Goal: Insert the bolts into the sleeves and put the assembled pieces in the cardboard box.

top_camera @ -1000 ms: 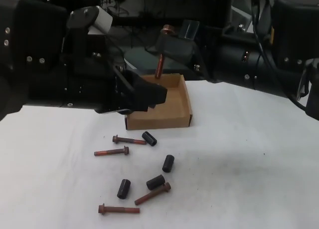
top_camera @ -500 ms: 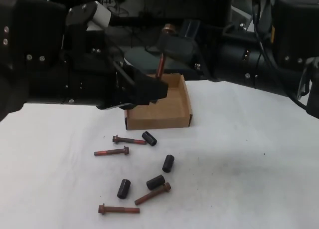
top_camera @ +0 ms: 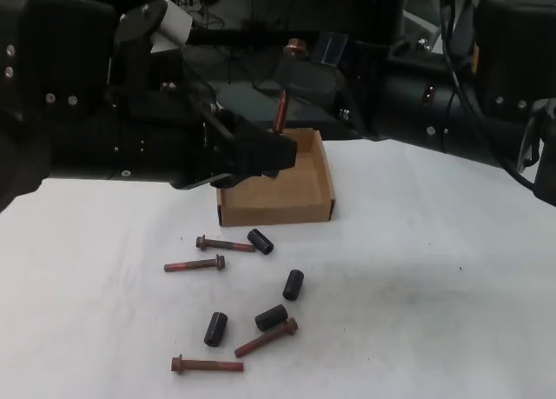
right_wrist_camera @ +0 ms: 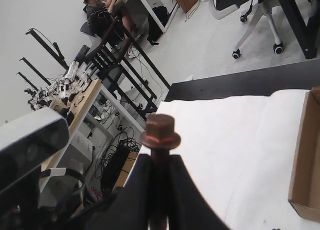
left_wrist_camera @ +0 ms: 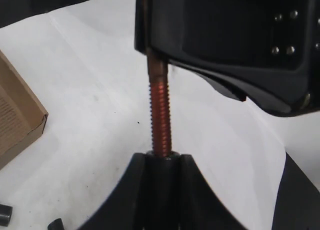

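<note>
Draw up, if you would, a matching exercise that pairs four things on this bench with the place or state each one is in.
Things:
1. right gripper
2. left gripper
3. cardboard box
4. loose bolts

Places or states:
A. lying on the white table in front of the box
B. shut on a black sleeve
C. standing on the table, open at the top
D. shut on a bolt, held upright over the sleeve

Pairs: 1-D, 2-B, 3-C, 4-A.
</note>
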